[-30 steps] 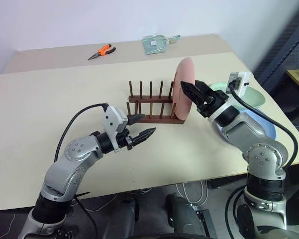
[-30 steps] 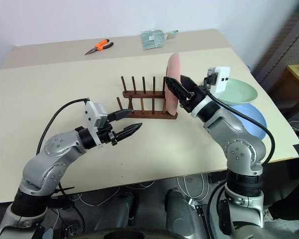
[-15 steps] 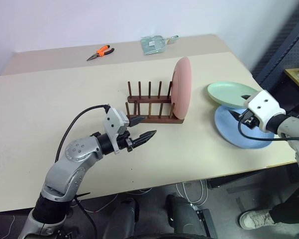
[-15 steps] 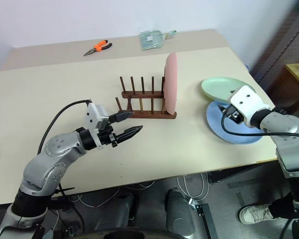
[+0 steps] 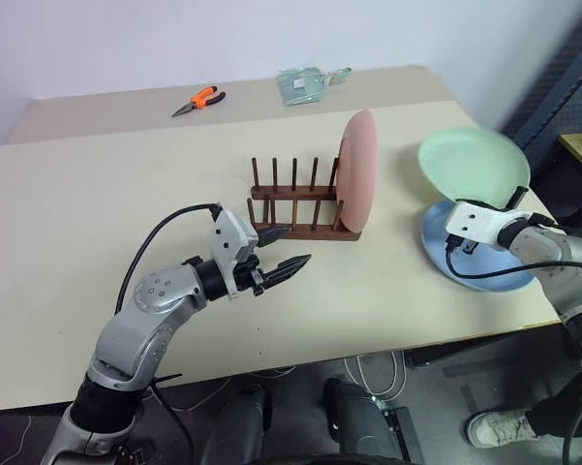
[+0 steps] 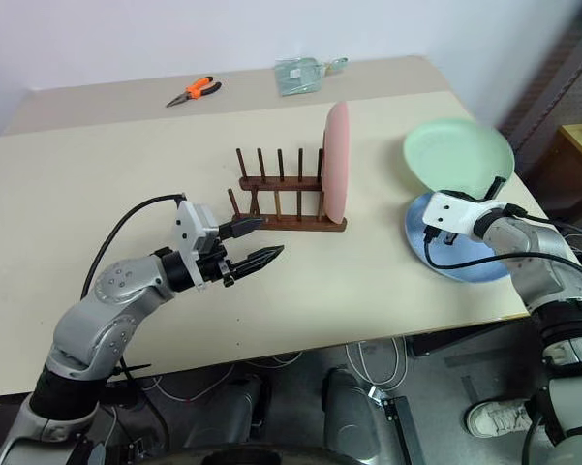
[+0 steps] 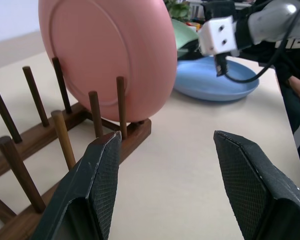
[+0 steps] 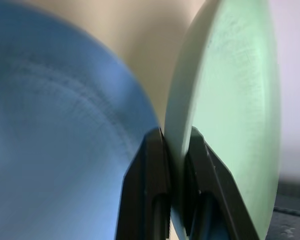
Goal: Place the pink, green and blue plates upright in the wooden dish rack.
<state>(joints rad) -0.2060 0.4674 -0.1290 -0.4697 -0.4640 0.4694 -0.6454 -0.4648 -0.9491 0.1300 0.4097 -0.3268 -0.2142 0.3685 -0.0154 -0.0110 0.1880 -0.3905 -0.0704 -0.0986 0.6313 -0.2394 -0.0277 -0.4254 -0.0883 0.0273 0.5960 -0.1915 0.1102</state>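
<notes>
The pink plate (image 5: 356,174) stands upright at the right end of the wooden dish rack (image 5: 291,208). Right of the rack, the blue plate (image 5: 442,250) lies flat on the table. Over it the green plate (image 5: 473,167) is lifted and tilted steeply, and my right gripper (image 8: 175,135) is shut on its near rim. In front of the rack's near rail my left gripper (image 5: 292,246) stands open, nothing between its fingers (image 7: 102,165), pointing toward the pink plate (image 7: 107,55).
Orange-handled pliers (image 5: 199,99) and a small pale-green dustpan (image 5: 305,84) lie at the table's far side. The blue plate sits close to the table's right edge (image 5: 552,300). A person's shoe (image 5: 494,424) is on the floor below that corner.
My right gripper left the pink plate, swung right to the stacked plates, shut on the green plate's rim and tipped it up off the blue one. The left arm kept still.
</notes>
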